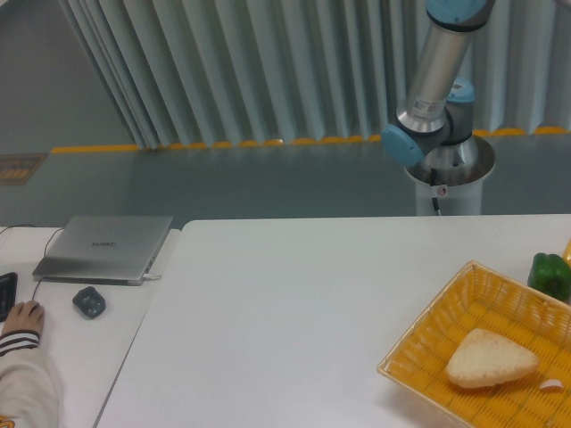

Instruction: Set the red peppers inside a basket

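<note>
Handling, judging from the task alone: expecting the red pepper to be light, firm-skinned and glossy, so likely slipping under a hard pinch and rolling if nudged. Favouring a hold across the widest part of the round body, fingers closing gently, rather than catching the short stem. Not finding the pepper anywhere in view; possibly lying beyond the frame edge, but not being able to tell.

Seeing only the upper links of the arm [437, 67] rising behind the far right of the table [285, 312]; fingers sitting out of frame, so unable to say whether spread or closed, or carrying anything.

Noting the basket [428, 334] resting at the table's near right corner, partly cut off by the frame, already holding a beige wedge [491, 358]. Spotting a green pepper [549, 275] just beyond the basket's far rim, not being the target. Aiming any drop at the bare weave beside the wedge.
</note>
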{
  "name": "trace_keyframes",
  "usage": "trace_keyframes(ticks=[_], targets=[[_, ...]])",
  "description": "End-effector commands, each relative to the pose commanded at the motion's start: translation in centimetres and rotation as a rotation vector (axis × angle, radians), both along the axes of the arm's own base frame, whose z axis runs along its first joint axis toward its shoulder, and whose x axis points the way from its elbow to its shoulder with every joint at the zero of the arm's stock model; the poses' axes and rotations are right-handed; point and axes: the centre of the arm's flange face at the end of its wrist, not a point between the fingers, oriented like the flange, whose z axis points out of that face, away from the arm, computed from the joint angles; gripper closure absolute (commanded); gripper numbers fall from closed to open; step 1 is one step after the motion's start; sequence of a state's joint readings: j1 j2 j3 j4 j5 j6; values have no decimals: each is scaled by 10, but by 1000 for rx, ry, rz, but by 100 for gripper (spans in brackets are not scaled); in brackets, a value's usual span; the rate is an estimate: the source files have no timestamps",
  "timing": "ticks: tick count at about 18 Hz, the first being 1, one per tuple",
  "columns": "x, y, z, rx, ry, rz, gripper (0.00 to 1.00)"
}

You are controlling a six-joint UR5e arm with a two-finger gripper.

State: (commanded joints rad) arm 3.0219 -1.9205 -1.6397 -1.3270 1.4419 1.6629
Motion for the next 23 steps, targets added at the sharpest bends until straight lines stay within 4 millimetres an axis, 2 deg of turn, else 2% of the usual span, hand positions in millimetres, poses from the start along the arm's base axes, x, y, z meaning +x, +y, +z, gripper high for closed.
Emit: trace_keyframes(ticks=[9, 13, 15, 16, 17, 19, 21, 23], targets=[[7, 1, -27, 1, 6, -5, 0], [8, 2, -30, 2, 11, -8, 1], [8, 1, -30, 6, 15, -16, 12], [7, 0, -28, 7, 21, -16, 25], [6, 0, -26, 7, 27, -16, 48], [6, 1, -23, 10, 33, -19, 66], [4, 2, -17, 11, 45, -18, 77], [3, 1, -7, 10, 53, -16, 78]])
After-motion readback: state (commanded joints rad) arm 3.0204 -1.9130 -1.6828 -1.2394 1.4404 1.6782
